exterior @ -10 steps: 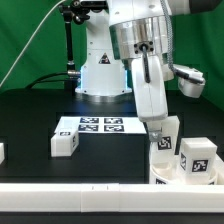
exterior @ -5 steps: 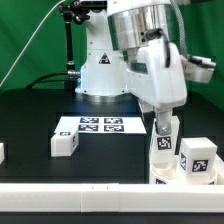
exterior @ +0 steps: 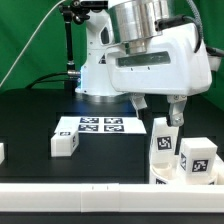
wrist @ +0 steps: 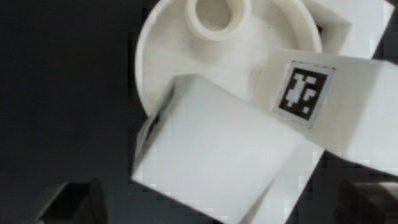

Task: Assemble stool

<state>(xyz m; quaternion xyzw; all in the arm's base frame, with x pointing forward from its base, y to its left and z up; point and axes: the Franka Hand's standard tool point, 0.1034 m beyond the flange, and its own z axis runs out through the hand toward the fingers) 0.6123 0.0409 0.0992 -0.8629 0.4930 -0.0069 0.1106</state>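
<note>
The round white seat (exterior: 170, 178) lies at the exterior view's lower right, by the rail. Two white legs stand on it: one upright with a tag (exterior: 163, 141), another (exterior: 198, 156) to its right. My gripper (exterior: 160, 113) hangs just above the first leg, open, its fingers (exterior: 178, 110) apart and touching nothing. In the wrist view that leg (wrist: 222, 140) fills the middle with a plain face to the camera, and the seat (wrist: 187, 60) with its hole lies beyond it. The gripper (wrist: 217, 208) shows only as dark fingertips (wrist: 71, 205) on either side.
A loose leg (exterior: 65, 143) lies on the black table left of the marker board (exterior: 100, 125). Another white block (exterior: 1, 152) sits at the left edge. A long white rail (exterior: 90, 200) runs along the front. The robot base (exterior: 100, 75) stands behind.
The gripper has opened and let go of the upright leg, then lifted clear of it, and the wrist has turned. The leg stays standing on the seat.
</note>
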